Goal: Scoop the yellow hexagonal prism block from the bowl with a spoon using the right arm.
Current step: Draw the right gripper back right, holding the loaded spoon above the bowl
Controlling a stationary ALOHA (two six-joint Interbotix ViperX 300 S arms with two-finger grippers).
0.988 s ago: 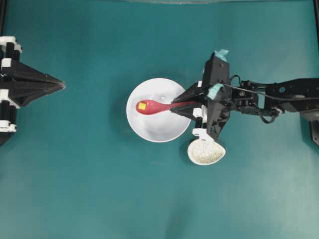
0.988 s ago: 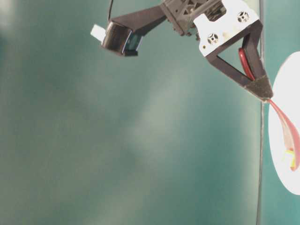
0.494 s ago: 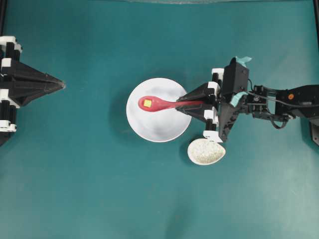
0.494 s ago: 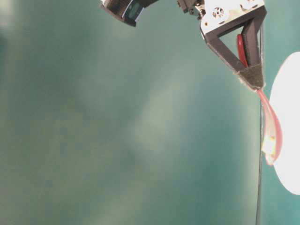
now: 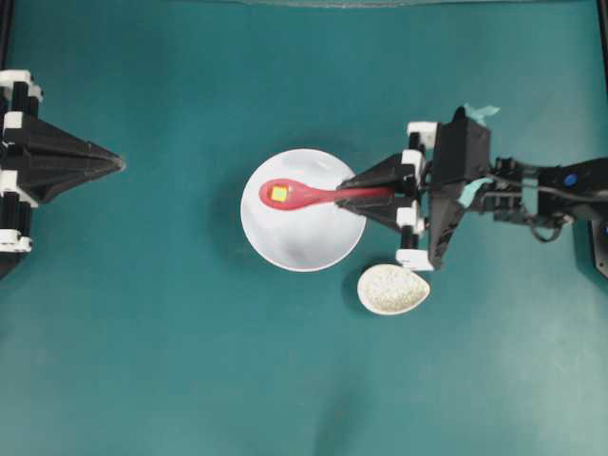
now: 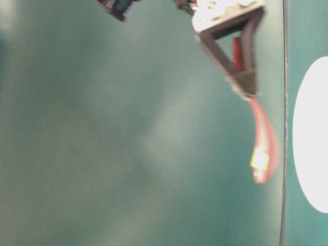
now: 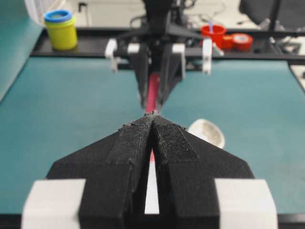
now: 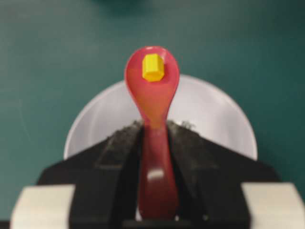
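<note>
The right gripper (image 5: 353, 195) is clamped on the spoon (image 5: 302, 195), with the yellow hexagonal prism block (image 8: 153, 67) loose in its scoop above the bowl (image 5: 285, 247). Any tilt or jerk could spill it; the left gripper (image 7: 151, 119) is together

On the table there is 1 bowl (image 5: 302, 237), 1 spoon (image 5: 304, 195), 1 yellow block (image 5: 279, 194) and 1 speckled spoon rest (image 5: 393, 289). 2 grippers show: 1 left (image 5: 116, 164) and 1 right (image 5: 347, 191). At the far edge stand 1 yellow jar (image 7: 61, 30), 1 red cup (image 7: 212, 34) and 1 red tape roll (image 7: 241, 41).
</note>
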